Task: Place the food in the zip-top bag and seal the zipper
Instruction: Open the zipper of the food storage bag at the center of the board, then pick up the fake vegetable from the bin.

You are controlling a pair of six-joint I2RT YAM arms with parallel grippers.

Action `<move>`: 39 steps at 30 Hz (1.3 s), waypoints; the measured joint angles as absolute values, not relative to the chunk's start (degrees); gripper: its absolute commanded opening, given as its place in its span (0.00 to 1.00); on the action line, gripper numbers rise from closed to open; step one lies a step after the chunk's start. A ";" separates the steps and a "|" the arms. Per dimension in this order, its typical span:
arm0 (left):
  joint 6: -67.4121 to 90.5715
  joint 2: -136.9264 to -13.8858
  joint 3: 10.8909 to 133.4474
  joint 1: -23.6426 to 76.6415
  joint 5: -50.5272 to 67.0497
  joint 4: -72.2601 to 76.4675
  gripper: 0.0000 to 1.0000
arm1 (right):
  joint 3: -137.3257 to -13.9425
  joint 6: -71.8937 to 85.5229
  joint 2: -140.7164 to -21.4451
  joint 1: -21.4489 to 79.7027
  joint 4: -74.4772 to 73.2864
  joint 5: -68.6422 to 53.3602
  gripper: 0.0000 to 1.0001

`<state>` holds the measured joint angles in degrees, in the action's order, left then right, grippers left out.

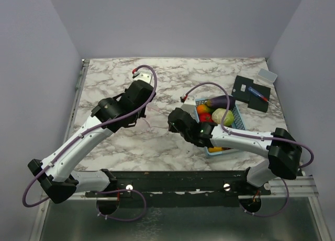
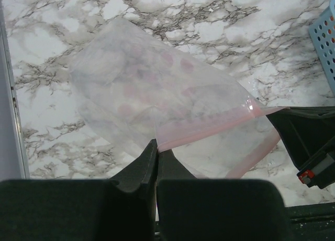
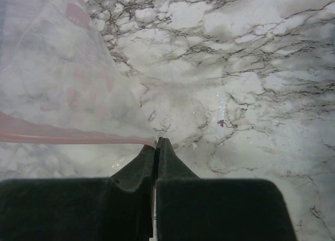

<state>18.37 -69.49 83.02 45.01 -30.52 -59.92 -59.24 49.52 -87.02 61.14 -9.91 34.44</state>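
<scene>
Clear, crinkly plastic fills the left wrist view: the bag hangs slack above the marble table, with only faint pink blotches showing through it and no food inside. Its pink zipper runs across the near edge. The left claw is pinched fully shut on that strip near its left end. The lower lip sags away below, so the mouth gapes a little. The corner of a blue basket shows at the right.

In the right wrist view, the right claw is also closed tight, nipping the far corner of the same pink strip well above the marble. Holding both ends likely serves to stretch the mouth and keep it steady for loading.

From above, both arms reach in from the near edge, elbows bent outward, wrists meeting mid-table with only a small gap between them. The bag is barely visible there. The food, including an eggplant and a cabbage, sits in the basket under the right forearm. Nothing has been bagged yet, by my reading.
</scene>
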 measured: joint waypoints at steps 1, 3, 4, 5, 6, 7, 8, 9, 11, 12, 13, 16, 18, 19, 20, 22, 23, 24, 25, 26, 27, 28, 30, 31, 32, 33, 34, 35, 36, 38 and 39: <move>18.37 -69.58 83.02 45.10 -30.63 -60.14 0.00 | -58.83 49.52 -87.02 60.88 -9.21 33.58 0.01; 18.39 -69.73 83.02 45.15 -30.94 -60.31 0.00 | -58.39 49.47 -87.11 60.58 -8.34 32.29 0.01; 18.39 -69.80 83.02 45.15 -31.09 -60.40 0.00 | -58.37 49.45 -87.26 60.51 -7.97 31.68 0.01; 18.37 -69.91 83.02 45.12 -31.22 -60.51 0.00 | -58.37 49.30 -87.46 60.45 -7.68 31.24 0.01; 18.37 -70.00 83.00 45.12 -31.24 -60.53 0.00 | -58.37 49.08 -87.64 60.38 -7.51 30.81 0.01; 18.37 -70.11 82.94 45.12 -31.22 -60.47 0.00 | -58.37 48.80 -87.81 60.31 -7.38 30.48 0.01; 18.37 -70.15 82.78 45.12 -31.22 -60.36 0.00 | -58.39 48.40 -87.96 60.27 -7.29 30.20 0.01; 18.39 -70.26 82.41 45.12 -31.22 -60.14 0.00 | -58.39 47.97 -88.07 60.25 -7.31 30.00 0.02; 18.39 -70.43 81.67 45.12 -31.24 -59.59 0.00 | -58.43 47.20 -88.27 60.23 -7.38 29.67 0.03; 18.39 -70.63 81.14 45.12 -31.24 -59.20 0.00 | -58.57 46.59 -88.40 60.18 -7.62 29.52 0.03; 18.37 -70.76 80.79 45.08 -31.24 -58.92 0.00 | -58.76 46.09 -88.51 60.14 -7.86 29.36 0.04; 18.37 -71.44 79.90 45.08 -31.24 -57.74 0.00 | -59.51 44.58 -88.64 59.88 -8.93 29.15 0.14; 18.39 -71.96 79.55 45.08 -31.24 -56.69 0.00 | -60.31 43.59 -88.77 59.88 -9.39 29.04 0.18; 18.39 -72.20 79.35 45.08 -31.24 -56.03 0.00 | -60.84 43.09 -88.90 59.83 -9.72 28.97 0.21; 18.39 -72.38 79.22 45.08 -31.24 -55.55 0.00 | -61.28 42.74 -89.01 59.66 -9.89 28.84 0.25; 18.39 -72.79 79.13 45.08 -31.24 -54.78 0.00 | -61.93 41.82 -89.12 59.51 -10.04 28.73 0.33; 18.37 -73.10 79.09 45.08 -31.24 -54.13 0.00 | -62.13 41.45 -89.14 59.51 -10.13 28.60 0.37; 18.37 -73.32 79.05 45.08 -31.24 -53.63 0.00 | -62.39 41.06 -89.14 59.51 -10.31 28.45 0.40; 18.37 -73.56 79.00 45.08 -31.27 -53.30 0.00 | -62.67 40.73 -89.14 59.48 -10.46 28.18 0.43; 18.35 -73.82 78.96 45.08 -31.27 -52.93 0.00 | -62.92 40.38 -89.14 59.44 -10.55 27.92 0.45; 18.24 -74.17 78.94 45.06 -31.27 -52.53 0.00 | -63.33 40.12 -89.14 59.44 -10.83 27.59 0.47; 18.15 -74.52 78.91 45.08 -31.27 -52.14 0.00 | -63.77 39.94 -89.12 59.44 -11.22 27.38 0.49; 17.93 -75.33 78.78 45.06 -31.27 -51.22 0.00 | -64.55 39.59 -88.97 59.44 -11.84 26.98 0.52; 17.80 -75.70 78.67 45.06 -31.27 -50.83 0.00 | -64.69 39.46 -88.71 59.44 -11.97 26.79 0.52; 17.72 -76.12 78.52 45.06 -31.27 -50.41 0.00 | -64.69 39.33 -88.27 59.44 -12.21 26.55 0.54; 17.56 -76.60 78.37 45.08 -31.27 -49.98 0.00 | -64.69 39.29 -87.68 59.44 -12.62 26.37 0.54; 17.45 -77.03 78.19 45.08 -31.27 -49.63 0.00 | -64.66 39.16 -86.98 59.44 -13.06 26.26 0.55; 17.30 -77.41 78.08 45.06 -31.27 -49.30 0.00 | -64.66 39.05 -86.17 59.44 -13.43 26.24 0.55; 17.19 -77.69 78.02 45.06 -31.27 -49.01 0.00 | -64.66 38.92 -85.19 59.44 -13.67 26.24 0.55; 16.86 -78.28 77.93 45.06 -31.24 -48.56 0.00 | -64.66 38.63 -82.94 59.42 -14.52 26.30 0.59; 16.64 -78.54 77.93 45.06 -31.24 -48.10 0.00 | -64.66 38.41 -81.56 59.42 -15.38 26.55 0.59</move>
<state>16.64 -78.54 77.93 45.06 -31.24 -48.10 -64.66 38.41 -81.56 59.42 -15.38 26.55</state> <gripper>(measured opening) 0.006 0.563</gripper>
